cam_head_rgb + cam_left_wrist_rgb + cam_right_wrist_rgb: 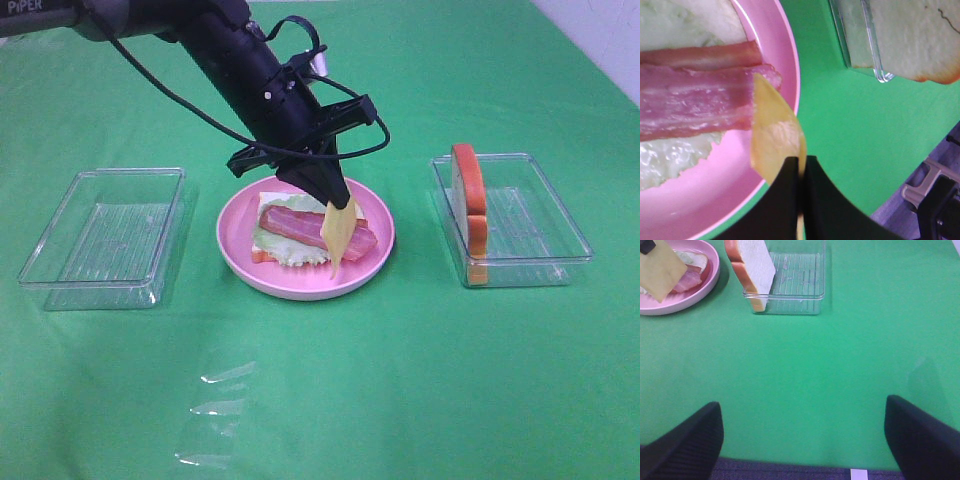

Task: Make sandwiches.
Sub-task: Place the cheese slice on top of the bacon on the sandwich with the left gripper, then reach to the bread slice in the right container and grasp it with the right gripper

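From above, the left gripper (330, 195) is dangling a cheese slice (338, 232) over the bacon (300, 226) on the pink plate (300, 283); its wrist view is showing jaws pinching the cheese's edge so it hangs free; the right gripper (802, 437) is waiting wide open, empty, facing the bread slice (756, 267).

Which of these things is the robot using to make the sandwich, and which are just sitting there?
For the sandwich:
- cheese slice, held in the left gripper
- bacon
- lettuce
- bottom bread
- pink plate underneath
- spare bread slice, standing in the right clear box

Just sitting there:
- left clear box, nothing in it
- green cloth
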